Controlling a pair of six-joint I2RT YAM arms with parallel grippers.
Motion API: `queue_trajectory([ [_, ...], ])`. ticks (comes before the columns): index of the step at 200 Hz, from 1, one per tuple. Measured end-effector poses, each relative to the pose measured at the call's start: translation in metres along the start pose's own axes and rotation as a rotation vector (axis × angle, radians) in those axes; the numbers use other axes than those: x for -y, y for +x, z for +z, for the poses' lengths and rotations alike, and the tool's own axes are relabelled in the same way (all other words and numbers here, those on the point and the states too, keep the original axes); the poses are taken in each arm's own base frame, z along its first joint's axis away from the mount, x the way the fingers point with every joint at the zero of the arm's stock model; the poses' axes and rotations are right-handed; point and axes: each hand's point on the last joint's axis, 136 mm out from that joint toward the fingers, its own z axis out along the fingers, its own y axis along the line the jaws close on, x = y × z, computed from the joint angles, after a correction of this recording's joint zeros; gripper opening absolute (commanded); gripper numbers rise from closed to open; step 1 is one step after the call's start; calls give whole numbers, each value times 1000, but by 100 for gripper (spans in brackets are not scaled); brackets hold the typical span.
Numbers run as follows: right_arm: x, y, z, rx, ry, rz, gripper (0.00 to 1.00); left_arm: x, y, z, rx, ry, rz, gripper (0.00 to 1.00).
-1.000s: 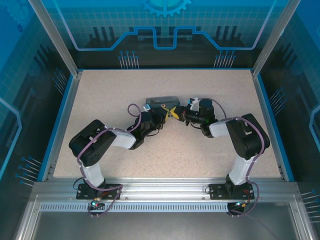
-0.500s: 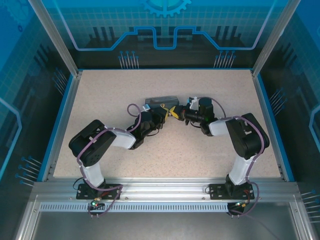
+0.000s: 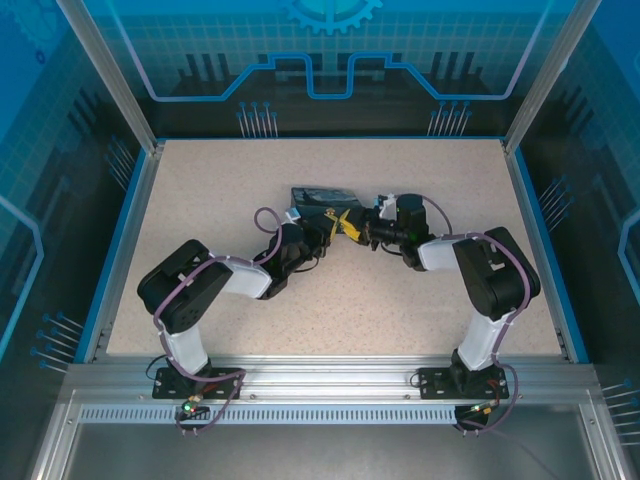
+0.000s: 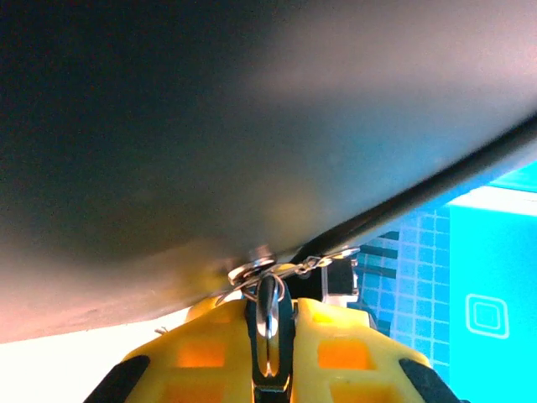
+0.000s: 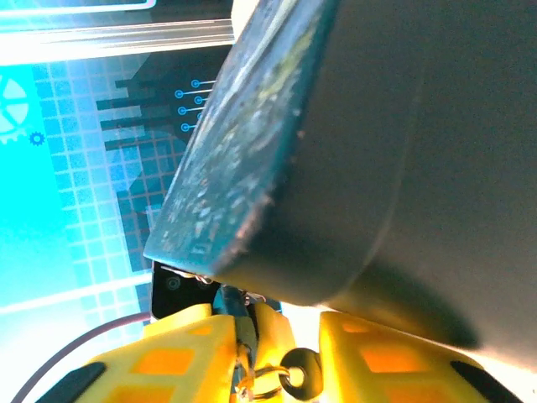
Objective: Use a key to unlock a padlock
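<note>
In the top view both arms meet mid-table, just in front of the dark-blue printed box (image 3: 322, 194). My left gripper (image 3: 335, 221) is shut on the small padlock (image 4: 268, 332), held edge-on between its yellow fingers (image 4: 352, 344) with a wire ring at the top. In the right wrist view the bluish padlock (image 5: 229, 300) sits left of centre. The key (image 5: 310, 368), a small dark round head on a wire ring, hangs in the gap of my right gripper (image 5: 285, 336). My right gripper (image 3: 353, 228) is open and its fingers (image 5: 394, 361) stand off the key.
The box leans over both grippers, its grey underside (image 4: 252, 117) close above the left fingers and its printed face (image 5: 235, 151) above the right ones. Speckled table (image 3: 330, 300) lies bare in front, bounded by a blue rim (image 3: 118, 250) and glass walls.
My right gripper's jaws have parted from shut. The box has tipped, now showing its dark-blue face from above instead of its grey side. The arms have barely shifted.
</note>
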Motion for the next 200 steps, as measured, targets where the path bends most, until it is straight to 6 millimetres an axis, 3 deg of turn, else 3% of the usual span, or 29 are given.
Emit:
queue_trajectory([
  [59, 8, 1, -4, 2, 29, 15, 61, 0, 1, 0, -1, 8, 1, 0],
  [89, 3, -3, -12, 25, 23, 12, 69, -3, 16, 0, -48, 1, 8, 0],
  [138, -9, 1, -25, 33, 21, -18, 71, 1, 22, -1, -77, 16, 8, 0],
  [176, -17, 6, -36, 32, 32, -67, 81, -4, 25, -1, -91, 5, 9, 0],
  [200, -18, 10, -46, 34, 55, -105, 82, -7, 29, -2, -108, -3, 10, 0],
])
